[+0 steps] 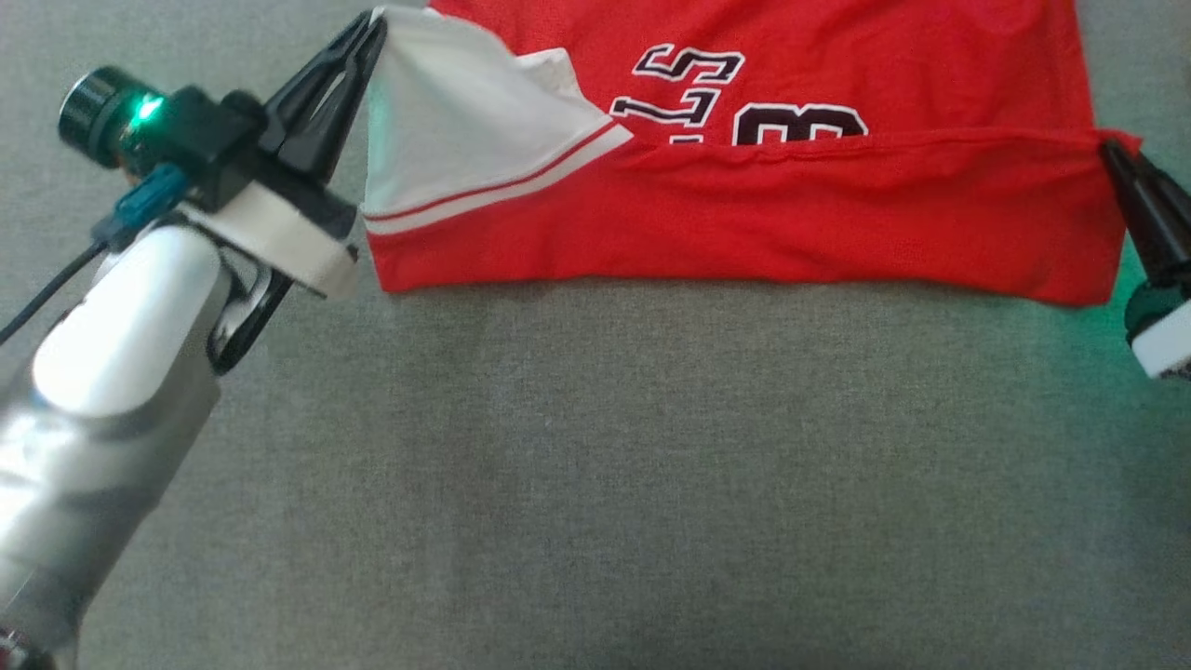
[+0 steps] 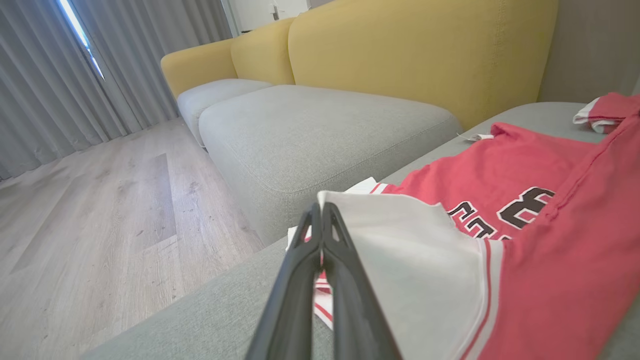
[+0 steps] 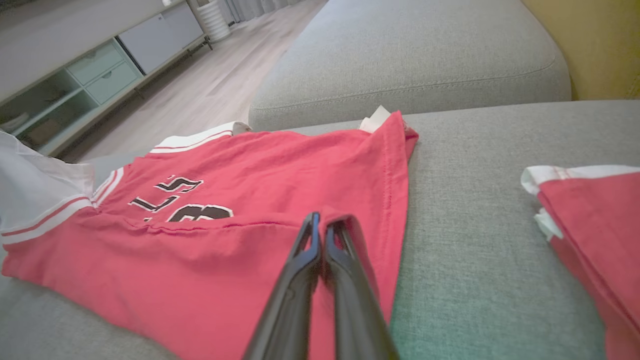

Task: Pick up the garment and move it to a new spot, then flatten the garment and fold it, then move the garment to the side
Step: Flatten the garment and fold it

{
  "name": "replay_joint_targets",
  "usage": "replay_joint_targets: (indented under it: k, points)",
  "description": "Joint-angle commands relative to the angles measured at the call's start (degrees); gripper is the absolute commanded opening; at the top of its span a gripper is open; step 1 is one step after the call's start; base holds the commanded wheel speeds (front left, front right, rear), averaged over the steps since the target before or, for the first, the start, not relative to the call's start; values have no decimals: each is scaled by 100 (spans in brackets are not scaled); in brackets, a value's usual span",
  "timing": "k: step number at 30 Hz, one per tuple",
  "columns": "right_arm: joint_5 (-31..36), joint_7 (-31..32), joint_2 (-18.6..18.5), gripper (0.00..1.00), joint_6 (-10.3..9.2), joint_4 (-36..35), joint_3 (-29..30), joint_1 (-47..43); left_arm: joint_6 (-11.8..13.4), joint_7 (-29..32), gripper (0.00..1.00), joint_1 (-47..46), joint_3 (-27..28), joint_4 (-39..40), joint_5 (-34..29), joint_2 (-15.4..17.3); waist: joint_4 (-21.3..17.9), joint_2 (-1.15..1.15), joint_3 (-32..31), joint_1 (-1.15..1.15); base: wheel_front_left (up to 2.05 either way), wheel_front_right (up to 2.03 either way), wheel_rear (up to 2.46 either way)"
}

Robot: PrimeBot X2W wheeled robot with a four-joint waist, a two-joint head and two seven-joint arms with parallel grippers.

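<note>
The red jersey (image 1: 744, 214) lies on a grey sofa seat cushion (image 1: 595, 465), its lower part doubled up over the front so that the folded edge partly covers the black, white-edged printed characters. One white sleeve (image 1: 465, 140), trimmed with a red stripe, is lifted at the jersey's left end. The left end effector (image 1: 377, 23) has its fingers pressed together on the tip of that sleeve. The right end effector (image 1: 1107, 149) has its fingers closed on the red corner at the opposite end of the folded edge. The left wrist view adds the sofa's yellow backrest (image 2: 400, 50), a neighbouring grey cushion (image 2: 310, 130), grey curtains (image 2: 50, 75) and a pale wood floor (image 2: 100, 225). The right wrist view shows a second red-and-white garment (image 3: 590, 225) lying apart from the jersey on the same cushion. It also shows a low sideboard (image 3: 75, 90) across the room, whose open compartments hold things too blurred to name.
</note>
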State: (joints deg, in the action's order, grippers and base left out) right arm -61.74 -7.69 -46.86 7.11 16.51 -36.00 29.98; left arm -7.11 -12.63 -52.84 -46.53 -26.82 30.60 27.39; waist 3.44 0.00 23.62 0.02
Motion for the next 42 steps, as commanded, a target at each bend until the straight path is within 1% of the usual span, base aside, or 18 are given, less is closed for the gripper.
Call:
replay_joint_targets:
  k: [1, 2, 3, 4, 5, 9, 12, 15, 19, 21, 24, 27, 31, 32, 33, 34, 38, 42]
  points:
    - [59, -12, -149, 5, 37, -34, -26, -6, -16, -60, 0, -302, 181, -4, -43, 151, -4, 0, 86, -2, 0, 0, 0]
    - [68, -13, -126, 25, 37, 20, -62, 67, -21, -88, 16, -384, 117, -159, -59, 85, -4, 0, 111, -2, 0, 0, 0]
    - [72, -13, -104, 56, 37, 85, -96, 128, -26, -113, 46, -439, 59, -306, -46, 17, -6, 0, 125, -2, 0, 0, 0]
    - [76, -23, -81, 100, 37, 150, -126, 182, -29, -136, 98, -478, 16, -441, -14, -47, -9, 0, 132, -2, 0, 0, 0]
    - [75, -34, -57, 100, 37, 207, -155, 226, -31, -159, 100, -503, 0, -559, 19, -101, -12, 0, 133, -2, 0, 0, 0]
    - [175, -302, 28, 100, 37, 376, -252, 329, 8, -224, 100, -355, 94, -844, 84, -227, -35, 0, 25, -2, 0, 0, 0]
    - [323, -529, 61, 100, 37, 447, -300, 229, 251, -233, 100, 137, 475, -821, 321, -395, -27, 0, -145, -2, 0, 0, 0]
    - [296, -672, 193, 100, 37, 412, -157, -45, 532, -235, 100, 788, 832, -782, 604, -601, -2, 0, -313, -2, 0, 0, 0]
    - [426, -723, 376, 100, 37, 335, 96, -433, 722, -236, 100, 1483, 923, -894, 810, -815, -11, 0, -465, -2, 0, 0, 0]
    - [481, -726, 424, 100, 37, 300, 175, -515, 761, -236, 100, 1594, 925, -941, 839, -856, -20, 0, -491, -2, 0, 0, 0]
    - [657, -729, 553, 100, 37, 200, 343, -735, 926, -227, 100, 1801, 894, -1143, 848, -938, -68, 0, -551, -2, 0, 0, 0]
    - [760, -730, 641, 100, 37, 158, 438, -855, 957, -149, 100, 1877, 875, -1342, 911, -1010, -117, 0, -572, -2, 0, 0, 0]
    - [838, -730, 733, 100, 37, 152, 518, -895, 849, 8, 100, 1865, 764, -1594, 920, -1055, -188, 0, -556, -2, 0, 0, 0]
    - [846, -730, 749, 100, 37, 163, 525, -902, 822, 41, 76, 1856, 737, -1656, 917, -1061, -198, 0, -551, -2, 0, 0, 0]
    - [851, -730, 764, 100, 37, 175, 526, -904, 792, 59, 40, 1843, 707, -1710, 906, -1063, -208, 0, -546, -2, 0, 0, 0]
    - [855, -730, 779, 100, 37, 193, 520, -905, 774, 54, 0, 1829, 701, -1754, 910, -1069, -216, 0, -544, -2, 0, 0, 0]
    - [777, -570, 890, 100, 37, 404, 395, -890, 651, -7, 0, 1795, 687, -1878, 918, -1066, -217, 0, -561, -2, 0, 0, 0]
    - [780, -182, 1065, 100, 37, 968, 360, -832, 577, -131, 0, 1756, 723, -1861, 877, -1031, -108, 0, -615, -2, 0, 0, 0]
